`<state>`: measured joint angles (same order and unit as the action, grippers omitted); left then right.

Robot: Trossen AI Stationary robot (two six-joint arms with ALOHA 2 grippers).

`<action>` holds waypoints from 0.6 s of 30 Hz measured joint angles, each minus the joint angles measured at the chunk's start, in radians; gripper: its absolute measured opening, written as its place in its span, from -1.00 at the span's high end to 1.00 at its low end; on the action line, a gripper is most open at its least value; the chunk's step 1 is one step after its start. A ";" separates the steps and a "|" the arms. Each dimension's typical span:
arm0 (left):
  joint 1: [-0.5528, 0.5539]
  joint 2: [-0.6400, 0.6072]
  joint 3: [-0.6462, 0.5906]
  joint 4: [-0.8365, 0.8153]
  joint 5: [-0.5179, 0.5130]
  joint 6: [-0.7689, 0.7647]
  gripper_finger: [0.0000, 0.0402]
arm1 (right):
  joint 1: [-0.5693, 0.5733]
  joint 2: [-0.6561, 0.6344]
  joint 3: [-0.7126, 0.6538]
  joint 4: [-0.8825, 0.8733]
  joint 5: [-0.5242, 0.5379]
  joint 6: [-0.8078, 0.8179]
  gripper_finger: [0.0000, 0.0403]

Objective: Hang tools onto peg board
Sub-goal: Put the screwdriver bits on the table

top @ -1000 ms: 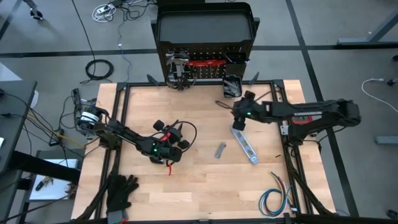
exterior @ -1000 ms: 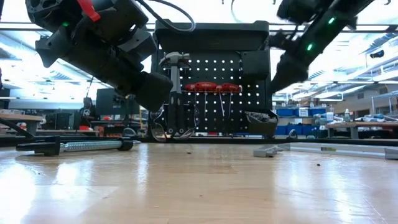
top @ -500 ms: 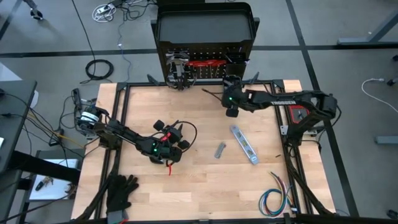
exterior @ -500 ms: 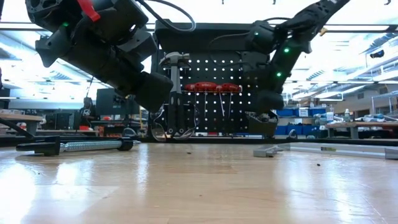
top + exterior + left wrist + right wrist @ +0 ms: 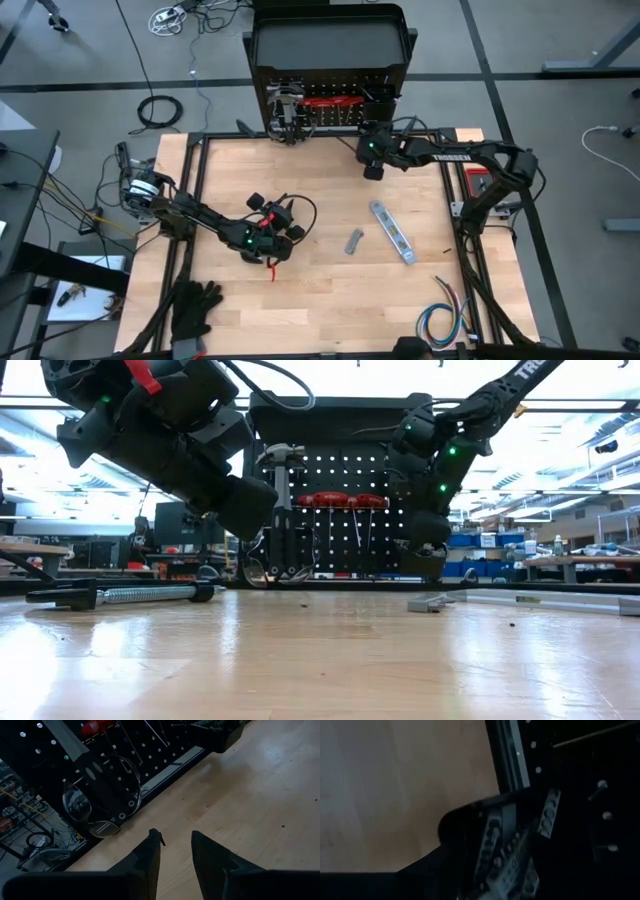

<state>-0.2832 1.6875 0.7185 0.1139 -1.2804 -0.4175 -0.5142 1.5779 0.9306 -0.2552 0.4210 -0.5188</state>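
I have the right gripper (image 5: 372, 170) up at the far edge of the surface (image 5: 320, 300), right beside the peg board (image 5: 345, 510). Its wrist camera looks straight into the small black bin (image 5: 515, 855), which is packed with grey metal pieces (image 5: 520, 860); I cannot tell how wide its fingers stand or whether they hold anything.

The left gripper (image 5: 175, 851) hangs above the near-left part of the surface, well apart from the board. Its fingers (image 5: 150, 852) stand narrowly parted with bare wood showing between them, so they hold nothing there. A red strap (image 5: 272, 268) shows on that arm's end in the overhead view.

Ahead of the left fingers, a hammer (image 5: 283, 490) and red-handled screwdrivers (image 5: 340, 500) hang on the board. Between the two grippers, on the surface, lie a silver flat bar (image 5: 392, 231) and a small grey piece (image 5: 354, 241). A black tool with a silver ridged shaft lies flat at the left in the low view.
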 joint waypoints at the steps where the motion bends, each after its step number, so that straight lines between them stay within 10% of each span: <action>1: 0.001 0.000 0.000 -0.001 0.000 0.000 0.45 | -0.003 0.008 0.000 0.012 -0.002 -0.006 -0.13; 10: 0.002 0.000 0.000 -0.004 0.000 0.002 0.45 | -0.010 0.086 0.001 0.074 -0.002 -0.041 -0.04; 18: 0.002 0.000 0.000 -0.018 0.000 0.002 0.45 | -0.006 0.135 0.000 0.093 0.050 -0.050 0.81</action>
<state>-0.2813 1.6878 0.7184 0.0957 -1.2808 -0.4154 -0.5201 1.7131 0.9310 -0.1617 0.4709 -0.5691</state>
